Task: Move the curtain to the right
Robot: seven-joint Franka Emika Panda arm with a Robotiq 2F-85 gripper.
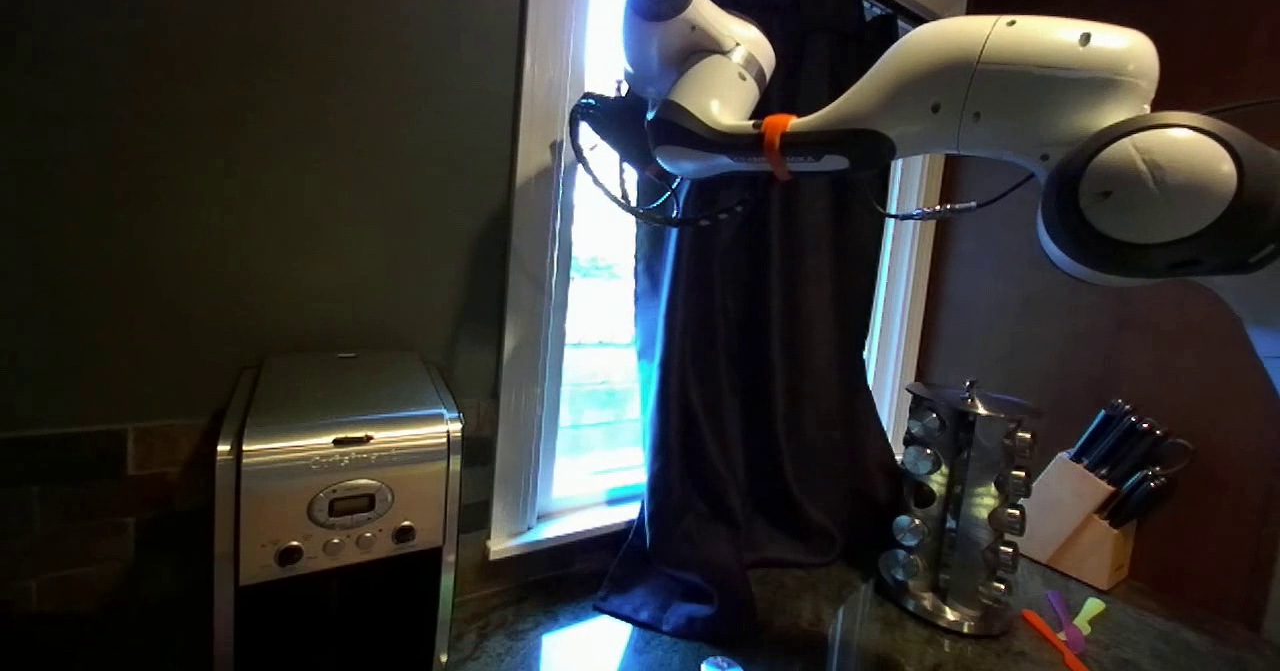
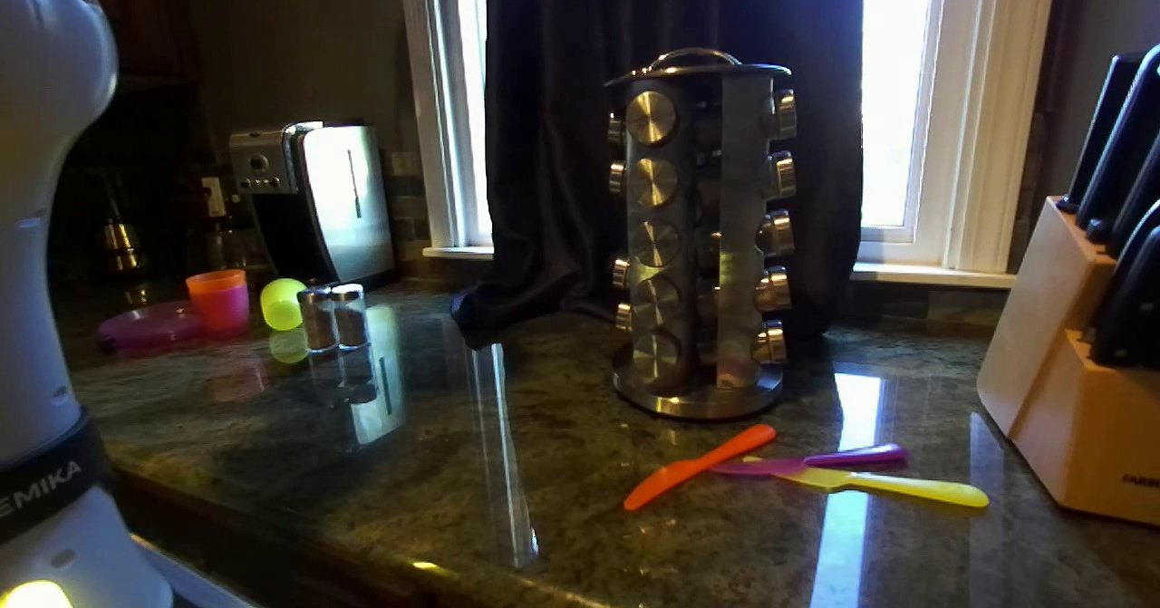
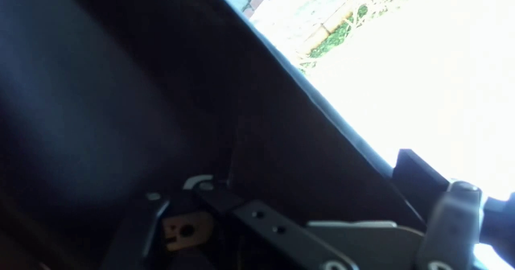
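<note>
Judged by how the cloth hangs, the move to the right is not yet made. The dark curtain [image 1: 770,381] hangs across the middle of the window [image 1: 605,381], with its hem spread on the counter [image 2: 408,499] near the far edge. Bare glass [image 2: 893,91] shows on both sides of it in both exterior views, so it is not gathered at the right.

The approach seems to be the part that is done. In an exterior view the arm [image 1: 1060,81] reaches across to the curtain's left side, the one nearer the steel coffee maker [image 1: 340,471]. In the wrist view the fingers [image 3: 420,177] stand wide apart with fabric between them, the curtain's lit side edge running down to one; whether either touches the cloth cannot be told.

What appears left is to close on that edge, draw it toward the counter's right edge, near the wooden knife block [image 2: 1042,318], and let go. The spice rack [image 2: 745,227], just in front of the drape's lower right part, could catch the hem.
</note>
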